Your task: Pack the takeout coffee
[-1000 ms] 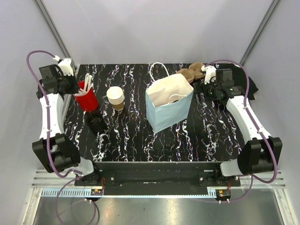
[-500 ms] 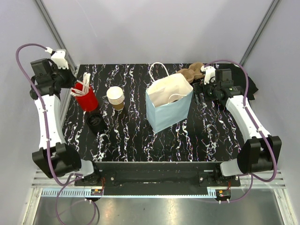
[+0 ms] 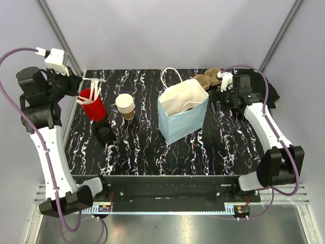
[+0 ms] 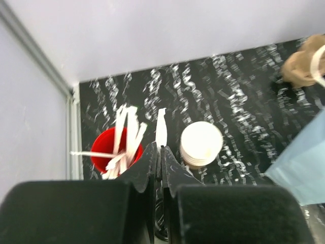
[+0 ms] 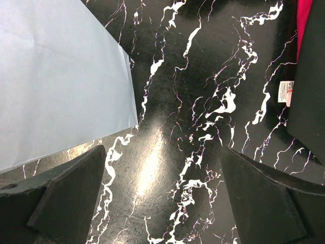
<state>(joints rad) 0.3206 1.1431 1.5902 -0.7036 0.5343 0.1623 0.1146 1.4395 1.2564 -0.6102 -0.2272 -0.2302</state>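
— Where do we have the left gripper [image 4: 160,148]?

— High over the far left corner of the table [image 3: 152,157]. Its two fingers are pressed together on the lower end of a single white straw [image 4: 161,124], which sticks out past the tips.

— And what do we see beneath it?

— In the left wrist view, a red cup [image 4: 101,158] with more white straws standing in it at loose angles, on one side of our fingers. A stack of paper cups [image 4: 201,144] is on the other side. The two stand near each other but apart.

— What about our right gripper [image 5: 162,152]?

— Its fingers are spread wide, with only the marbled tabletop showing between them. It hangs over the table just beside one wall of the pale blue paper bag [image 3: 183,122].

— How does the bag stand?

— Upright with its top open, near the middle of the table. A brown pulp carrier [image 3: 205,79] lies behind it at the far edge.

— And the coffee cup?

— We cannot tell where it is. A dark round thing [image 3: 104,132] sits on the table just in front of the red cup. From above we cannot tell whether that is a lidded cup or only lids. The inside of the bag is partly in shadow, and we make out only its handle there.
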